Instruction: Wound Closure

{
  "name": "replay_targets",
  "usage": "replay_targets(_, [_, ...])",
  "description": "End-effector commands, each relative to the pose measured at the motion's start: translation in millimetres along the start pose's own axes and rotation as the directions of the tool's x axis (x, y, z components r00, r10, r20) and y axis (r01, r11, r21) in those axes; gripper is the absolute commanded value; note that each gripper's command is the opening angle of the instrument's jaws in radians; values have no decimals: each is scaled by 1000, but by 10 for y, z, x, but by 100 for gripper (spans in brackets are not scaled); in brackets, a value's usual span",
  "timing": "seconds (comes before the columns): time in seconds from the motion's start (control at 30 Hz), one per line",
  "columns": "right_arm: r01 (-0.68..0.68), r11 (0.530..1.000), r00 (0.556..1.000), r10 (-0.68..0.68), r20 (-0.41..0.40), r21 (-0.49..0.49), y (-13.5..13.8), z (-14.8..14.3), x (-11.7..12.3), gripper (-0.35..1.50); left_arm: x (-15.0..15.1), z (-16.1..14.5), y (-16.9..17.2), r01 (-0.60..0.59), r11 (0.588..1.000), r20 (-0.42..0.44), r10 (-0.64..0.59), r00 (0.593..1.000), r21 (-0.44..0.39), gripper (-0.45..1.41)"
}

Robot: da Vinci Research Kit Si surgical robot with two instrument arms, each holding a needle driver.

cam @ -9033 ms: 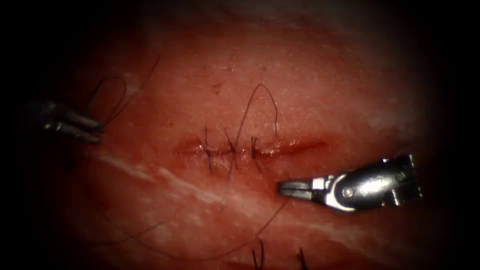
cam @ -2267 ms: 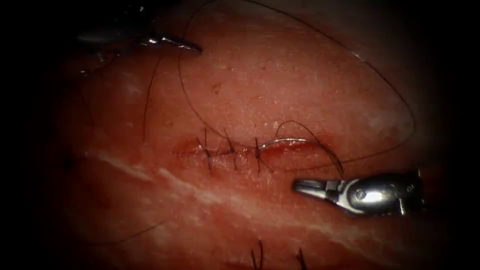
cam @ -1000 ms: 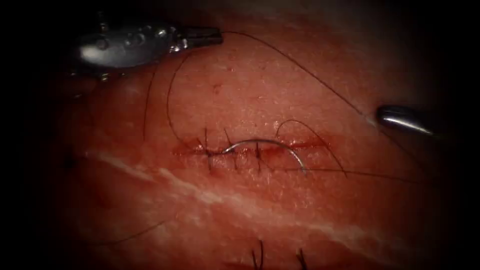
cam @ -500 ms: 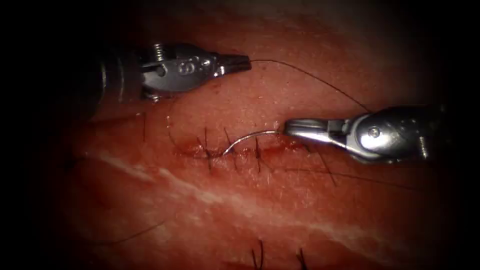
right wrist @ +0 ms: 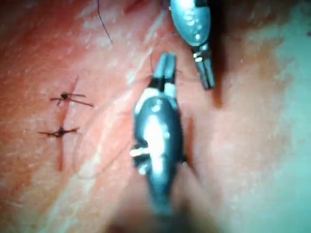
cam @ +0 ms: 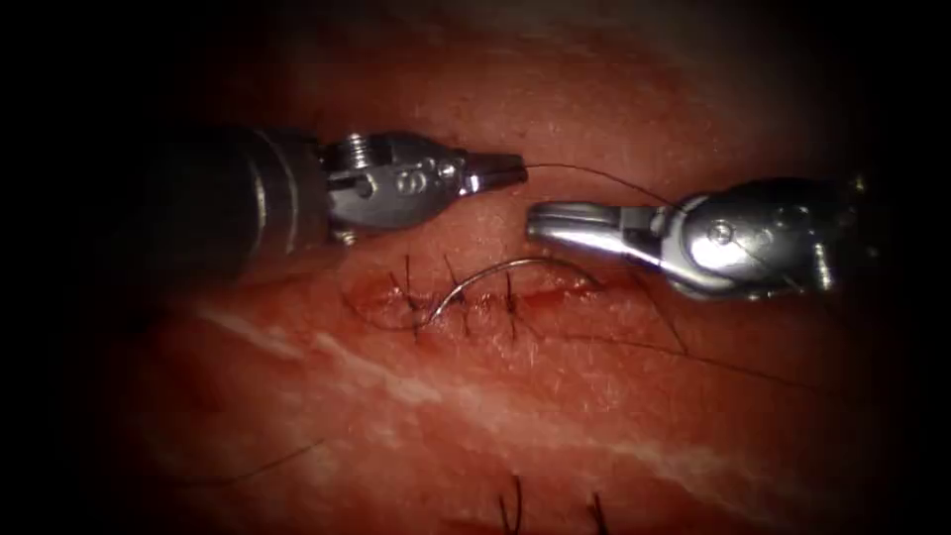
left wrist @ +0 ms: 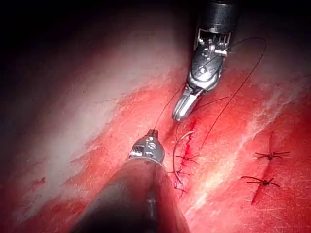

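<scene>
The curved needle [cam: 515, 264] lies loose on the tissue [cam: 594, 416] along the cut [cam: 570, 289]. It crosses the three stitches [cam: 458, 297], and neither tool holds it. My left tool [cam: 515, 170] is above the cut, shut on the thread [cam: 594, 173]. From there the thread runs right and crosses over the body of my right tool [cam: 535, 220]. The right tool's jaws are shut on nothing, just above the needle's right half, tip to tip with the left tool. The needle [left wrist: 179, 145] lies below the left tool [left wrist: 152, 132] and the right tool [left wrist: 179, 115]. The right tool [right wrist: 166, 60] lies beside the left tool [right wrist: 209, 80].
A second cut with two dark stitches [cam: 515, 510] lies at the near edge, also visible as stitches [left wrist: 267, 156] and stitches [right wrist: 65, 97]. A loose thread end [cam: 267, 461] lies at the lower left. A pale fatty streak [cam: 396, 381] runs below the cut.
The left tool has moved right and down with the thread. The right tool has lifted up and left, away from the needle's right end. The needle's left tip has dropped lower.
</scene>
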Motion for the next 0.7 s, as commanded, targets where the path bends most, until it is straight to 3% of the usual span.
replay_targets(0.03, [-5, 1000, 1000, 5, -8, -19, -4, 5, -6, 4, -1, 8, 6, -1, 1000, 2, 1, 1000, -4, -45])
replay_targets(0.17, [-14, 993, 1000, 14, -1, -116, 8, 6, -6, 66, 6, 4, 13, -1, 1000, 6, 1, 1000, -9, -45])
replay_targets(0.27, [-3, 985, 1000, 9, 29, -171, 15, 6, -9, 84, 12, -1, 18, 0, 1000, 6, 0, 1000, -11, -45])
replay_targets(0.37, [23, 974, 997, -7, 73, -227, 21, 6, -13, 91, 18, -7, 23, 1, 1000, 9, -1, 1000, -17, -45])
replay_targets(0.5, [53, 963, 992, -21, 122, -264, 26, 3, -16, 86, 28, -16, 29, 2, 1000, 10, -2, 1000, -28, -45])
replay_targets(0.7, [93, 973, 960, -32, 278, -212, 21, 3, -21, 83, 54, -43, 37, -19, 999, 4, 20, 1000, -49, -45])
